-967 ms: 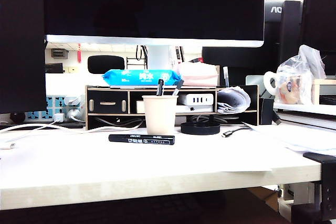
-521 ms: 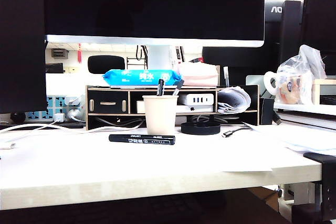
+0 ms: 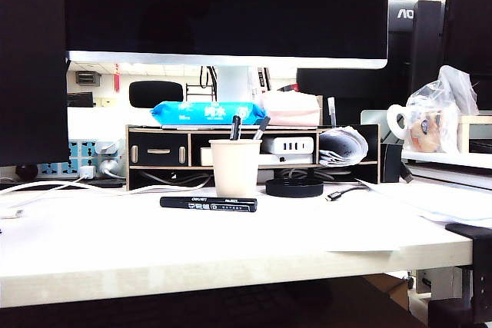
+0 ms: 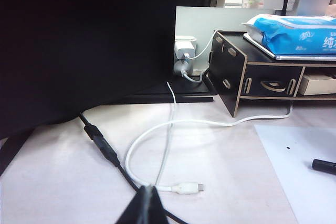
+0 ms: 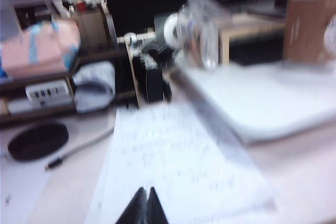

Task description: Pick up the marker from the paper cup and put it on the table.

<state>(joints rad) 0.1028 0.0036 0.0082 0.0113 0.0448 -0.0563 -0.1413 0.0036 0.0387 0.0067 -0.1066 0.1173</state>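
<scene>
The long black marker with white lettering (image 3: pixel 208 203) lies flat on the wide white table (image 3: pixel 231 247), just in front of the plain beige paper cup (image 3: pixel 235 167); behind stand a black-and-wood drawer shelf (image 3: pixel 157 155) and a big dark monitor (image 3: pixel 223 9); the left gripper (image 4: pixel 148 205) and the right gripper (image 5: pixel 143 208) hang low over the table, fingers pressed together, holding nothing.
</scene>
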